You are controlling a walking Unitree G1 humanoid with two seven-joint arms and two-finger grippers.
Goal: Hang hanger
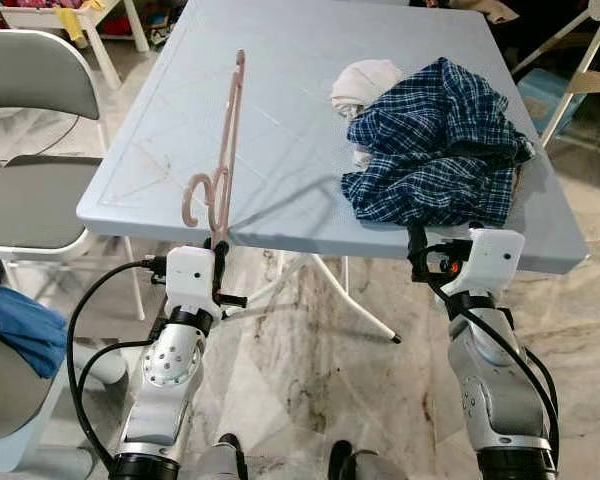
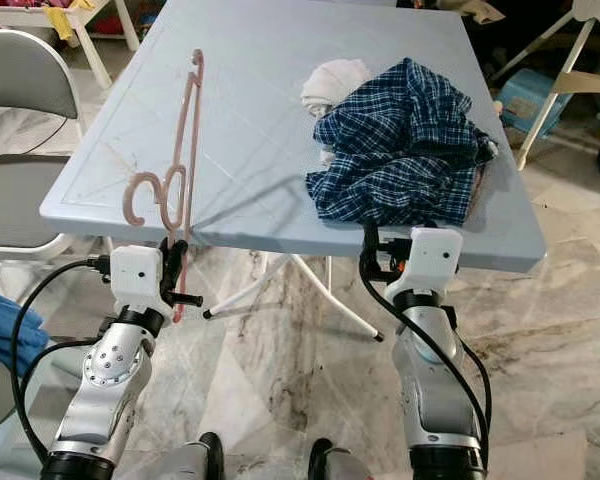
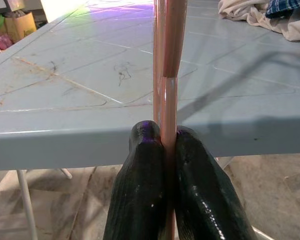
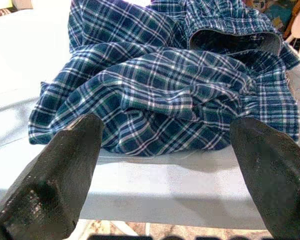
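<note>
A pink plastic hanger (image 1: 223, 150) stands on edge over the near left part of the grey-blue table (image 1: 280, 90), its hook (image 1: 202, 196) curling toward me. My left gripper (image 1: 220, 252) is shut on its lower bar at the table's front edge; in the left wrist view the two black fingers (image 3: 145, 175) pinch the pink bar (image 3: 168, 100). A crumpled blue plaid shirt (image 1: 435, 145) lies on the right half of the table. My right gripper (image 4: 165, 165) is open at the table edge, facing the plaid shirt (image 4: 165, 95).
A white cloth (image 1: 365, 85) lies behind the shirt. A grey folding chair (image 1: 30, 170) stands at the left, with a blue item (image 1: 20, 330) near my left arm. White table legs (image 1: 360, 300) cross below over marble floor. Clutter and a blue bin (image 1: 545, 90) sit at the far right.
</note>
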